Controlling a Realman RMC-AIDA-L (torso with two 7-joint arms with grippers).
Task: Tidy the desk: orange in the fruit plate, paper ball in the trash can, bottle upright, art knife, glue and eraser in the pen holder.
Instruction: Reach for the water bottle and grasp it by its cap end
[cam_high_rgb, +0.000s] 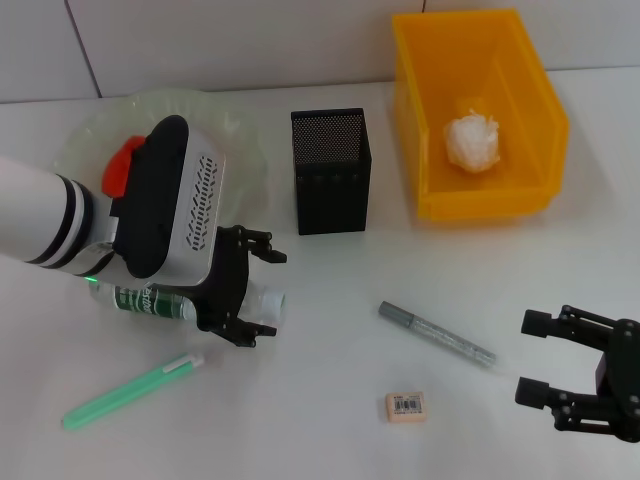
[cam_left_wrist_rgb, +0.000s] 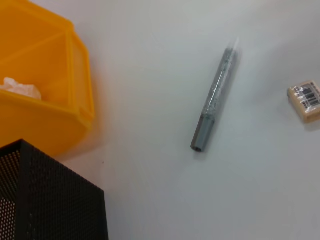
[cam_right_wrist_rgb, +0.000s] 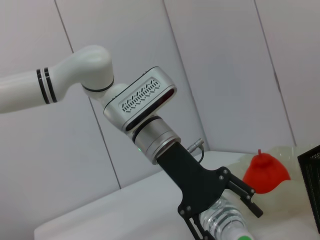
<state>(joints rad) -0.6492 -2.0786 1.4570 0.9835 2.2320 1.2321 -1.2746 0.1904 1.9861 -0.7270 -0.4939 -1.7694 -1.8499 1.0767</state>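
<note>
A clear bottle (cam_high_rgb: 160, 300) with a green label lies on its side at the left of the white table. My left gripper (cam_high_rgb: 268, 292) stands open, its fingers straddling the neck near the white cap; the right wrist view shows that left gripper (cam_right_wrist_rgb: 220, 212) over the bottle (cam_right_wrist_rgb: 226, 221). The orange (cam_high_rgb: 120, 166) sits in the pale green fruit plate (cam_high_rgb: 230, 120). In the yellow trash can (cam_high_rgb: 430, 90) lies the paper ball (cam_high_rgb: 472, 141). The grey glue (cam_high_rgb: 436, 335), eraser (cam_high_rgb: 405, 405) and green art knife (cam_high_rgb: 130, 390) lie loose on the table. The black mesh pen holder (cam_high_rgb: 330, 172) stands mid-table. My right gripper (cam_high_rgb: 528, 358) rests open at the front right.
The left wrist view shows the glue (cam_left_wrist_rgb: 215, 102), the eraser (cam_left_wrist_rgb: 306, 101), a corner of the pen holder (cam_left_wrist_rgb: 45, 195) and the yellow trash can (cam_left_wrist_rgb: 55, 110) with the paper ball (cam_left_wrist_rgb: 20, 89). A tiled wall runs behind the table.
</note>
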